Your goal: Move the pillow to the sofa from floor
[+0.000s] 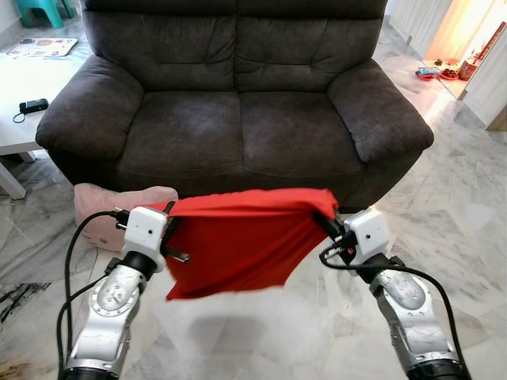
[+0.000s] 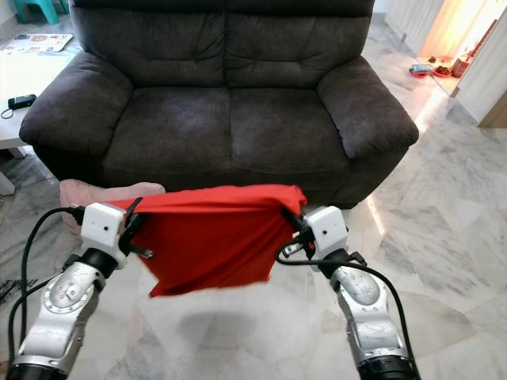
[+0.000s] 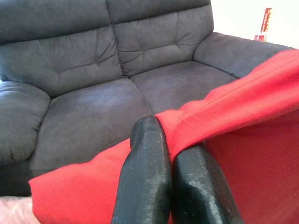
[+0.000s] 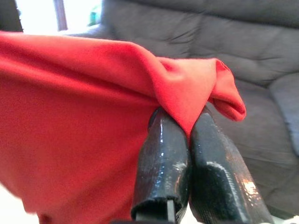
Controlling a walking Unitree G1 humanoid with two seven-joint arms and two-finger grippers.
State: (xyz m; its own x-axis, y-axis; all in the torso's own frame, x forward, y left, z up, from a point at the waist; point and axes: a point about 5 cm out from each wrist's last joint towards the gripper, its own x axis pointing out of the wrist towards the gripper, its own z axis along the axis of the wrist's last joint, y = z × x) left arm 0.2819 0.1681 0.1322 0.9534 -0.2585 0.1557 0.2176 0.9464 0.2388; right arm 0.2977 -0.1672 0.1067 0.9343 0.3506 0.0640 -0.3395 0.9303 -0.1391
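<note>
A: Where is the red pillow [image 1: 238,241]?

B: Off the floor [image 1: 467,206], hanging limp like a slack cover between both arms, in front of the dark grey sofa [image 1: 238,95] and below its seat edge.

A: How is it held?

B: The left end effector [image 1: 169,212] has its two black fingers [image 3: 145,182] pressed together on one upper corner. The right end effector [image 1: 325,218] is pinched closed on the other corner, fabric bunched over its fingers [image 4: 163,163].

A: Anything nearby?

B: A pale pink cushion [image 1: 99,207] lies on the floor by the sofa's front corner, behind the left arm. A white counter [image 1: 24,103] stands to the left.
</note>
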